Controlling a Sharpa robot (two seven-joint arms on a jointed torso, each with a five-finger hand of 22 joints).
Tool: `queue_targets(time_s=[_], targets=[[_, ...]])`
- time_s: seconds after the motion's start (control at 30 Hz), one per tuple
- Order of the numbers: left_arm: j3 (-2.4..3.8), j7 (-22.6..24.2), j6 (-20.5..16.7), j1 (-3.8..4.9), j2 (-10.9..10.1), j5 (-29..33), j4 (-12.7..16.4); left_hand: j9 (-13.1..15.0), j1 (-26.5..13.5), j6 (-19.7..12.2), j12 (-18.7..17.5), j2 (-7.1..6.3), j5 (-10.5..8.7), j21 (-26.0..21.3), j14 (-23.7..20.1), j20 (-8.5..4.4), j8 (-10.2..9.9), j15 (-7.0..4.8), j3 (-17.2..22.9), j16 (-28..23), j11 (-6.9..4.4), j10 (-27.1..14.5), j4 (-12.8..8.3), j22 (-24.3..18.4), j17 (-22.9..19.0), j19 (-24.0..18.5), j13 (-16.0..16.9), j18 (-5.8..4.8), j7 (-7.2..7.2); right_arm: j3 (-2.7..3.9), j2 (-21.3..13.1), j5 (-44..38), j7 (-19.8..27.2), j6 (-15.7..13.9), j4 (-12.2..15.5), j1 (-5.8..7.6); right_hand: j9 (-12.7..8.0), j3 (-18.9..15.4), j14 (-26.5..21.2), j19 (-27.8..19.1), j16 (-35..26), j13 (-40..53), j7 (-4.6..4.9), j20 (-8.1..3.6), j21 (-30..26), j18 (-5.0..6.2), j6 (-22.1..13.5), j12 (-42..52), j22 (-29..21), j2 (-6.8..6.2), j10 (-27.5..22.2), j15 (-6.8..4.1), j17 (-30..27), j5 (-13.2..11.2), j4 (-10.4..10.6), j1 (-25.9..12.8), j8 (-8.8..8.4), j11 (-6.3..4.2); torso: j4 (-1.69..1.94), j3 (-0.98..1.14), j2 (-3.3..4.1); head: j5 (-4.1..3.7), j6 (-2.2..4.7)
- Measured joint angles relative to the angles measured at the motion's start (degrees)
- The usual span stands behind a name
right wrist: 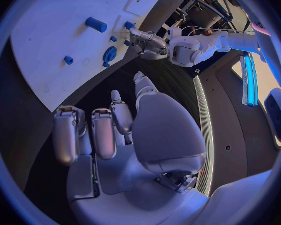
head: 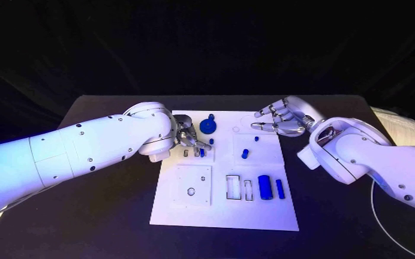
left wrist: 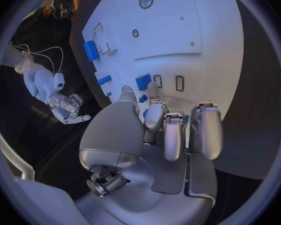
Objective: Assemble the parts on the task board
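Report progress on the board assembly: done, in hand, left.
Done: hard to confirm; a round blue part stands near the board's far edge, seating unclear. In hand: the left robot hand has its fingers down at small blue parts on the board's left side; whether it grips one I cannot tell. The right robot hand hovers open at the far right corner. Left: blue cylinders lie loose, and rectangular slots beside them stand empty.

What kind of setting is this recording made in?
Probably a robotics lab test bench: a black table carrying a white task board with small blue parts, worked by two robot hands.
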Motion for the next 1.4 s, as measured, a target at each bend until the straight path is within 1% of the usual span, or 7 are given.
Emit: queue_targets(time_s=[0.2, 0.33, 0.67, 0.8, 0.97, 1.27, 1.4], targets=[[0.00, -0.1, 0.5, 0.00, 0.3, -0.1, -0.3, 0.3, 0.4, -0.2, 0.0, 0.43, 0.00, 0.2, 0.0, 0.00, 0.2, 0.00, 0.0, 0.0, 0.03, 0.0, 0.0, 0.0, 0.0, 0.0, -0.1, 0.00, 0.20, 0.00, 0.1, 0.0, -0.1, 0.2, 0.2, -0.13, 0.0, 0.0, 0.0, 0.0, 0.0, 0.1, -0.14, 0.00, 0.0, 0.00, 0.1, 0.0, 0.0, 0.23, 0.0, 0.00, 0.0, 0.5, 0.0, 0.2, 0.23, 0.00, 0.00, 0.01, 0.00, -0.05, -0.18], [0.00, -0.1, 0.7, 0.00, 0.6, -0.2, -0.6, 0.5, 0.7, -0.2, 0.0, 0.20, 0.00, 0.2, 0.0, 0.00, 0.4, 0.00, 0.2, 0.0, -0.13, 0.1, -0.2, 0.0, 0.0, 0.0, -0.1, -0.01, 0.21, 0.00, 0.1, 0.0, -0.2, 0.3, 0.4, -0.19, 0.0, 0.0, 0.0, 0.0, 0.0, 0.1, -0.19, 0.00, 0.0, 0.00, 0.2, 0.0, 0.0, 0.23, 0.0, 0.00, 0.0, 0.5, 0.0, 0.2, 0.23, 0.00, 0.00, 0.00, 0.00, -0.10, -0.30], [-0.04, -0.1, 0.9, -0.01, 1.1, -0.2, -1.2, 0.8, 0.8, -0.3, 0.0, 0.37, 0.00, 0.2, 0.0, 0.00, 0.5, 0.00, 0.5, 0.0, -0.16, 0.2, -0.1, 0.0, 0.0, 0.0, 0.1, 0.00, 0.13, 0.00, 0.2, 0.0, -0.2, 0.6, 0.7, -0.40, 0.0, -0.2, 0.0, -0.2, 0.0, 0.0, -0.19, -0.20, 0.0, 0.00, 0.2, 0.0, 0.0, 0.23, 0.0, 0.00, 0.0, 0.8, 0.2, 0.2, 0.23, 0.00, 0.00, 0.01, -0.02, -0.29, -0.41], [-0.04, -0.1, 0.9, -0.02, 1.2, -0.2, -1.3, 1.1, 1.6, -0.4, 0.0, 0.37, 0.00, 0.4, 0.0, 0.00, 0.8, 0.00, 0.7, 0.0, -0.15, 0.2, -0.4, 0.0, 0.0, 0.0, 0.1, 0.00, 0.01, 0.00, 0.3, 0.1, -0.3, 0.7, 0.6, -0.51, 0.0, -0.2, 0.0, -0.2, 0.0, 0.0, -0.19, -0.20, 0.0, 0.00, 0.2, 0.0, 0.0, 0.22, 0.0, 0.00, 0.0, 0.8, 0.2, 0.2, 0.23, 0.00, 0.02, 0.03, -0.01, -0.30, -0.47], [-0.05, -0.1, 1.2, -0.02, 1.2, -0.3, -1.3, 1.8, 3.9, -0.9, -0.1, 0.31, 0.00, 0.4, 0.0, 0.00, 1.1, 0.00, 2.5, 0.0, -0.12, 0.1, -1.2, 0.0, 0.0, 0.0, 0.2, 0.00, -0.11, 0.00, 0.4, 0.1, -0.3, 0.7, 0.5, -0.72, 0.0, -0.2, 0.0, -0.2, 0.0, -0.1, -0.19, -0.20, 0.0, 0.00, 0.2, -0.2, 0.0, 0.22, 0.0, 0.00, 0.0, 0.8, 0.2, 0.2, 0.23, 0.00, 0.03, 0.03, -0.01, -0.33, -0.57], [-0.05, -0.2, 2.0, -0.02, 1.3, -0.3, -1.3, 2.0, 4.2, -1.0, -0.1, 0.44, 0.00, 0.4, 0.0, 0.00, 1.3, 0.00, 2.8, 0.0, -0.10, 0.1, -1.5, 0.0, 0.0, 0.0, 0.3, 0.00, -0.20, 0.00, 0.5, 0.2, -0.3, 1.0, 0.4, -1.00, 0.0, -0.2, 0.0, -0.2, -0.2, -0.1, -0.19, -0.20, 0.0, 0.00, 0.2, -0.2, 0.0, 0.41, 0.0, 0.00, 0.0, 1.0, 0.2, 0.0, 0.23, 0.00, 0.03, 0.03, -0.01, -0.21, -0.79], [-0.05, -0.2, 2.3, -0.02, 1.3, -0.3, -1.4, 2.3, 5.5, -1.4, -0.1, 0.50, 0.00, 0.4, 0.0, 0.00, 1.3, 0.00, 4.2, 0.0, -0.13, 0.1, -1.9, 0.0, 0.0, 0.0, 0.3, 0.00, -0.21, 0.00, 0.5, 0.2, -0.3, 1.0, 0.3, -1.03, 0.0, -0.2, 0.0, -0.2, -0.2, -0.1, 0.02, -0.20, 0.0, -0.01, 0.4, -0.2, 0.0, 0.47, 0.0, 0.00, 0.0, 1.0, 0.2, 0.0, 0.23, 0.00, 0.03, 0.05, 0.00, -0.19, -0.84]])
